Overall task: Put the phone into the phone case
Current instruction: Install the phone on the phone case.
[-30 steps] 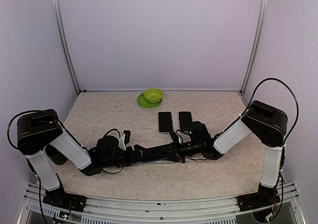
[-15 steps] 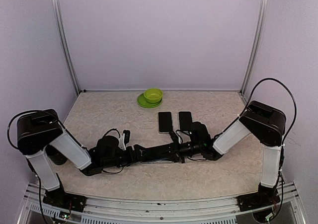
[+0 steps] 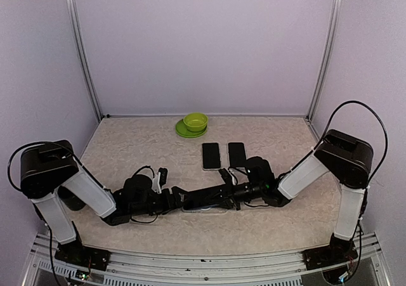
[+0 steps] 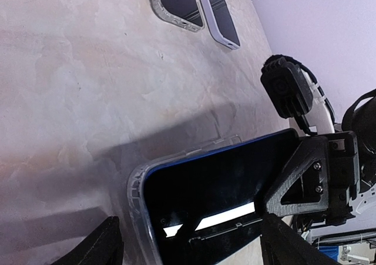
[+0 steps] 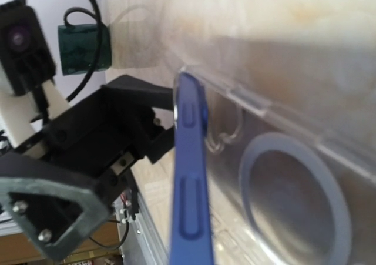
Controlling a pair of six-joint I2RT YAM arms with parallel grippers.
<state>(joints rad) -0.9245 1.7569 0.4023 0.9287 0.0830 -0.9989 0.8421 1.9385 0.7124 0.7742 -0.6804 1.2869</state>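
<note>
A blue phone (image 3: 206, 197) with a black screen is tilted over a clear phone case (image 3: 204, 208) that lies on the table between both arms. In the left wrist view the phone (image 4: 217, 183) rests with one edge in the case (image 4: 134, 197). My left gripper (image 4: 189, 222) is open, a finger on either side of the case's end, with a sliver of shadow between the left finger and the rim. My right gripper (image 3: 231, 189) is shut on the phone's other end (image 4: 311, 171). The right wrist view shows the phone's blue side (image 5: 189, 188) edge-on above the case's ring (image 5: 294, 206).
Two more dark phone-shaped slabs (image 3: 211, 155) (image 3: 236, 154) lie side by side just beyond the grippers. A green bowl on a green plate (image 3: 194, 124) stands at the back middle. Purple walls close in on the three far sides.
My right arm has shifted slightly to the right and toward the near edge, carrying the phone's end with it. The left gripper has barely moved.
</note>
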